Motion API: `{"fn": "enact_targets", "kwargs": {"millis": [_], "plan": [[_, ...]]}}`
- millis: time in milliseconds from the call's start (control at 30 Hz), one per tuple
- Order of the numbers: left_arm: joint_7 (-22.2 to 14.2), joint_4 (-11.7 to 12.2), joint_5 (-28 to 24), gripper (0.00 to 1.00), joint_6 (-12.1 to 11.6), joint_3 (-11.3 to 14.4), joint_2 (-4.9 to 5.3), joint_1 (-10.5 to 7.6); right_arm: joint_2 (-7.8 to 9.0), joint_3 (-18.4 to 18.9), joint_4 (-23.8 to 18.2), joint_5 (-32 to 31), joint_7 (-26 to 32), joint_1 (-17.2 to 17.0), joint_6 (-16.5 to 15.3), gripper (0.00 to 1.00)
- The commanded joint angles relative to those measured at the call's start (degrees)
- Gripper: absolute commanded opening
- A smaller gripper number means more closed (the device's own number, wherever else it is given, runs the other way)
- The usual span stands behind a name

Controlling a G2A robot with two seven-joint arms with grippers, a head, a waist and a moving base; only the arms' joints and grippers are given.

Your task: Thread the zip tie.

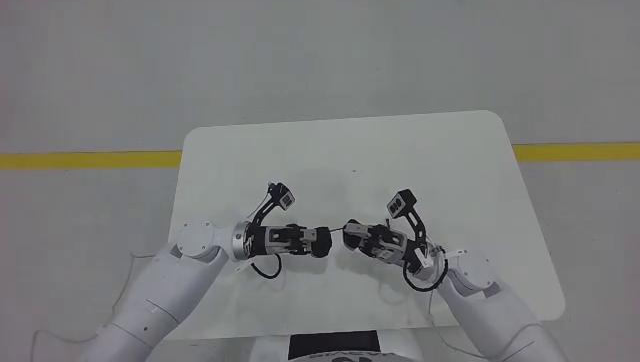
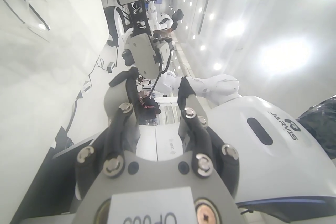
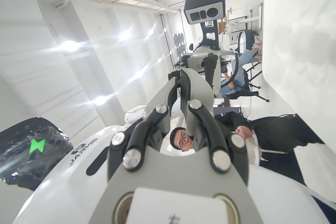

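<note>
Over the front middle of the white table (image 1: 450, 162), my two grippers face each other tip to tip. My left gripper (image 1: 328, 240) is open; its black fingertips (image 2: 131, 80) stand well apart with nothing between them (image 2: 157, 84). Just beyond them is my right gripper (image 2: 155, 51), its jaws pressed together. A thin black strip, apparently the zip tie (image 2: 157, 78), curves out from between its fingers towards my left gripper. In the right wrist view the right gripper (image 3: 178, 78) shows only a narrow slit between its ridged pads (image 3: 184, 89).
The table has rounded corners, and its front edge lies close under both arms. Bare tabletop stretches behind and to either side of the grippers. A yellow floor line (image 1: 90, 160) passes behind the table.
</note>
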Motion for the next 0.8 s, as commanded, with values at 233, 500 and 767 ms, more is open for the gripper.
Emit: {"fn": "enact_targets", "kwargs": {"millis": [233, 500, 767], "plan": [[0.4, 0.1, -1.3, 0.30, 0.0, 0.0, -0.10, 0.00, -0.22, -0.8, -0.2, -0.5, -0.6, 0.0, -1.1, 0.00], [0.3, 0.3, -2.2, 0.27, 0.0, -0.2, -0.26, 0.08, -0.11, -0.8, -0.2, -3.0, -0.8, 0.3, -0.5, 0.00], [0.4, 0.4, -2.1, 0.28, 0.0, -0.5, -0.38, 0.15, 0.13, -0.3, -0.5, -5.1, -0.5, 0.4, -0.3, 0.00]]}}
